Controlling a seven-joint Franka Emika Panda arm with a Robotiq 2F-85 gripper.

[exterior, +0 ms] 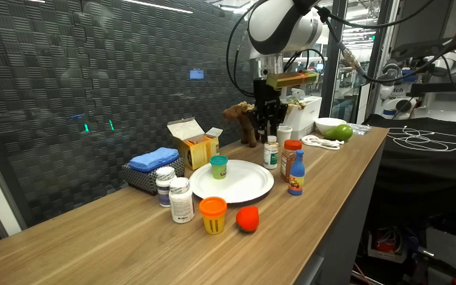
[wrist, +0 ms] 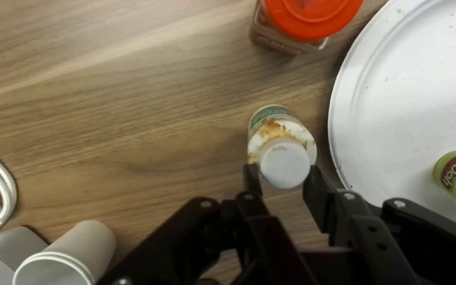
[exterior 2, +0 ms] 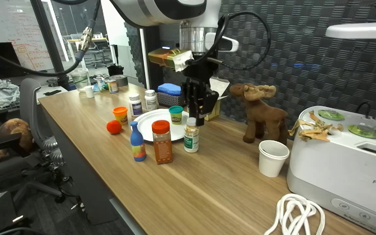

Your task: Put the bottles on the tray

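At the left of the surface, in an exterior view, a wall-side white bottle and an outer white bottle stand next to each other near the left rim of the round white tray. They are off it, so these 2 are left to do. Next along, outside the rim, an orange-lidded tub is also left to do, if tubs count as bottles. Inside the rim, on the part toward the surface's wall-side edge, a teal-lidded tub stands upright: the only piece on the tray. The red ball-like thing, toward the surface's open edge, hardly seems part of the job.

Just beyond the tray's right rim, the green-labelled bottle stands upright on the surface, not yet on the tray. The jaws point down at it, partly apart, with fingertips on either side of its white cap in the wrist view; I cannot tell whether they grip it or only flank it. This looks like the step in hand, a pick with the placing ahead.

Farther right come the red-capped jar and the blue bottle, the latter nearer the open edge. Neither is on the tray. By my count, with the tubs included, 1 of 7 is done and 6 are left, so the task looks early.
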